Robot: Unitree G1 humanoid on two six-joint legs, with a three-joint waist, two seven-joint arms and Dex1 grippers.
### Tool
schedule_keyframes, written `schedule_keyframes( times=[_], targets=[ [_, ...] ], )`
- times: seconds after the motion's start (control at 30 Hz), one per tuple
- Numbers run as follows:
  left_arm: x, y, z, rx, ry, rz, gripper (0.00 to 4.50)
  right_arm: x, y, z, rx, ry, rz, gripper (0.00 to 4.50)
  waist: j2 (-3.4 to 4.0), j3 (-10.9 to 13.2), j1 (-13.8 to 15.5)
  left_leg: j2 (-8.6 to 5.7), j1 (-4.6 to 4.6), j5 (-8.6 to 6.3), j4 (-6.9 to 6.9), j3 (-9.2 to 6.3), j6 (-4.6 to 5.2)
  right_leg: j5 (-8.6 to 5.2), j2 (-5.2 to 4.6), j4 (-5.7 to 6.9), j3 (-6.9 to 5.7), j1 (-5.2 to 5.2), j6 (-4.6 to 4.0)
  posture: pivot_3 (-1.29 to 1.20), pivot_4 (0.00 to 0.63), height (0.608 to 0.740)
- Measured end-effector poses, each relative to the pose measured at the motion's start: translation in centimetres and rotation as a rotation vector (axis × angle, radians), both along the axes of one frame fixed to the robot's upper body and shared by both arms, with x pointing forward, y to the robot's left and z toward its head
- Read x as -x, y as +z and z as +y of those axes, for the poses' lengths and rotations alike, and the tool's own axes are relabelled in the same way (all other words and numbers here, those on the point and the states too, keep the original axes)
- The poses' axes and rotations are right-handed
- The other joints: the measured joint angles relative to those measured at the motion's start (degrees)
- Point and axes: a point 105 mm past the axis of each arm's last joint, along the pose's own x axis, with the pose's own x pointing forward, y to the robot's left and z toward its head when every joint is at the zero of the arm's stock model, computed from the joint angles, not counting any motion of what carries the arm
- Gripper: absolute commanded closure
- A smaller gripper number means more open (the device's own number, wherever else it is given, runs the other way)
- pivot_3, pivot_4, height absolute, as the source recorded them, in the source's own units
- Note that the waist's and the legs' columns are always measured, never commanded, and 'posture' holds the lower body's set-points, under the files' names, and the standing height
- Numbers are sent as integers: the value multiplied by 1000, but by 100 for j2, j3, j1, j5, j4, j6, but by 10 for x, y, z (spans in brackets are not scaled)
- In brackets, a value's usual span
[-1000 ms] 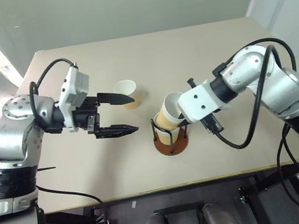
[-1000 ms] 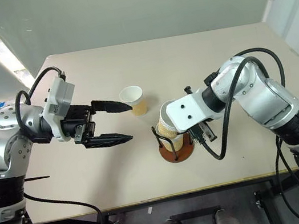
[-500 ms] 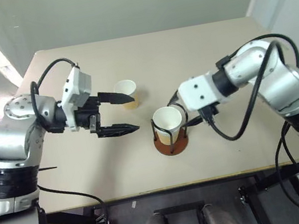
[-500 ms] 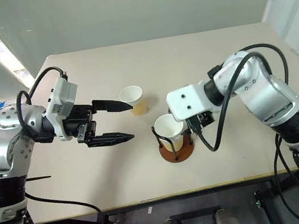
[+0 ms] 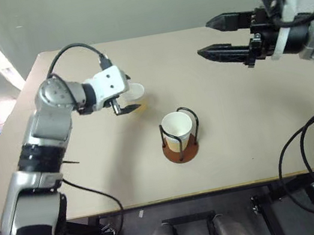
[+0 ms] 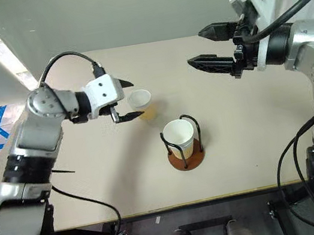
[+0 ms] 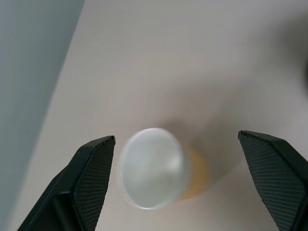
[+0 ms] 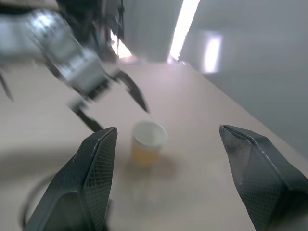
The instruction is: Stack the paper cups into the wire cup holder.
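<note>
Your left gripper point(image 6: 129, 100) was spread wide above and short of the loose paper cup point(image 6: 141, 104) on the beige table point(image 6: 251, 131), not yet around it and not touching; in the left wrist view the cup point(image 7: 153, 174) stood upright between the two black fingers point(image 7: 94, 168), closer to one of them, with a gap still showing on both sides. That cup sat just behind and to the left of the wire cup holder point(image 6: 186, 156), near it but apart. The holder stood near the middle of the table, its reddish-brown disc base flat and its black wire loops upright, with a paper cup point(image 6: 180, 136) already seated upright inside the loops, white inside facing up. You could not tell whether more than one cup was nested there. Your right gripper point(image 6: 202, 47) was up in the air over the far right part of the table, well apart from the holder, pointing toward the left side, fingers spread wide with nothing between them. The right wrist view looked across at the loose cup point(image 8: 148, 142) and the left gripper point(image 8: 118, 103) above and beside it.
</note>
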Motion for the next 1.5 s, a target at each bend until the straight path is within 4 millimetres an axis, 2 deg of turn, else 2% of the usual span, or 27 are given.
schedule_keyframes(
  times=[0.1,0.17,0.3,0.57,0.67,0.83,1.03,1.27,1.37,1.5],
  targets=[
    [-13,-9,-1,-75,18,-30,0,5,-1,0,-37,-1,20,920,0,0,-11,0,0,-1,-2,0,1,2,0,-3,2,-1,6,0,150,740],
    [-20,-22,2,-123,36,-12,0,7,-4,-1,-46,-11,28,920,0,0,-13,0,-1,-1,-2,-1,1,7,0,-4,0,-2,14,0,150,740],
    [-24,-43,10,-198,47,38,0,8,-9,-5,-50,-31,55,920,0,0,-10,-1,-14,-3,0,-2,4,23,0,-8,-1,-10,42,0,150,740],
    [-29,-56,9,-234,41,58,0,12,-7,-10,-62,-54,47,920,0,0,19,-4,-29,-5,9,-2,8,40,-1,-17,-2,-15,69,0,150,740],
    [-34,-59,6,-230,48,57,586,13,-7,-11,-61,-58,43,870,0,0,27,-6,-33,-6,15,-3,10,43,-3,-20,-2,-15,76,0,150,740],
    [-41,-62,0,-240,51,35,2461,15,-7,-11,-62,-50,39,870,0,0,27,-8,-35,-7,18,-1,12,47,-3,-22,-1,-16,82,0,150,740],
    [-41,-72,2,-247,44,76,4423,14,-7,-14,-75,-60,22,870,0,0,28,-9,-38,-7,20,-1,13,49,-2,-23,-1,-17,89,0,150,740],
    [-27,-72,7,-242,-38,197,4423,17,-1,-18,-62,-49,-44,870,0,0,32,-9,-71,-9,55,-4,18,55,0,-22,-5,-31,102,0,150,740],
    [-12,-60,-1,-207,-151,273,4423,20,-4,-24,-26,-33,-48,870,0,0,60,-9,-88,-15,78,-5,29,56,-1,-23,-6,-32,106,0,150,740],
    [23,-29,-18,-139,-351,372,4423,30,-25,-34,53,8,-18,870,0,0,90,-9,-100,-25,97,3,42,55,-4,-25,-6,-31,108,0,150,740]
  ],
)
